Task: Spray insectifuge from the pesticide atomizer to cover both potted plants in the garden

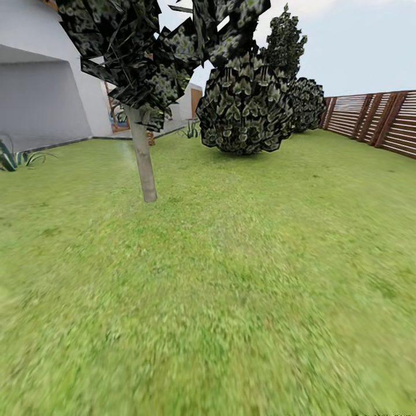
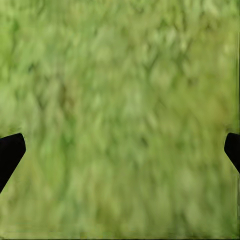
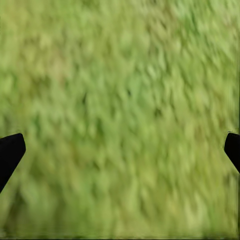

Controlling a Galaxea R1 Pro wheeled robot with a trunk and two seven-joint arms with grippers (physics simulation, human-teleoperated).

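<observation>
I am looking over the garden lawn [image 1: 231,277], green grass running to the far shrubs. The pesticide atomizer and the potted plants are out of view. In the left wrist view my left gripper [image 2: 120,155] is open, its two black fingertips [image 2: 10,152] far apart at the picture's edges with blurred grass between them. The right gripper [image 3: 120,155] is open the same way over grass, holding nothing.
A thin grey tree trunk [image 1: 143,162] with dark foliage stands ahead to the left. Big dark round shrubs [image 1: 245,110] sit farther back. A brown slatted fence [image 1: 381,121] runs along the right. A white house wall [image 1: 40,98] and a spiky-leaved plant [image 1: 11,156] are at the left.
</observation>
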